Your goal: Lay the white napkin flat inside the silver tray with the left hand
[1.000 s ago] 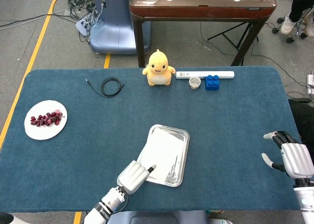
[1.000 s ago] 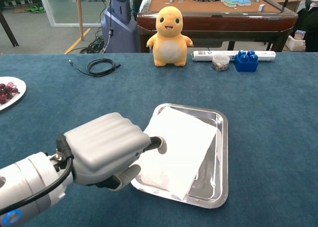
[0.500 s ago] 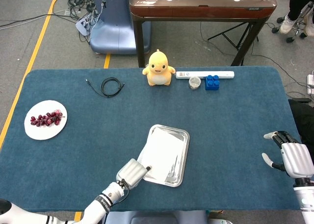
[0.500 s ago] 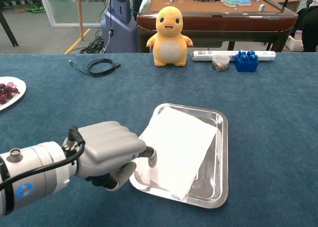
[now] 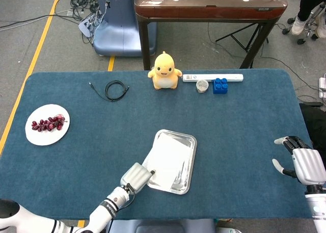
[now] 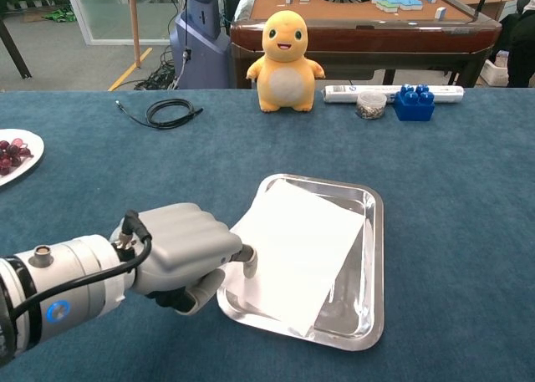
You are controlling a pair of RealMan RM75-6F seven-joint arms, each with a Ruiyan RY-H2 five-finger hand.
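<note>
Chest view: napkin (image 6: 297,252) spread in tray (image 6: 374,231), left edge lapping over the tray's left rim; left hand (image 6: 180,252) curled, fingertip on that edge, nothing visibly gripped. Right hand (image 5: 300,161) idle, fingers apart, holding nothing, well apart from tray. Best bet: nudge the overhanging edge inward with light sideways pressure, avoid dragging the whole sheet or bunching it, then lift straight off so nothing catches.
</note>
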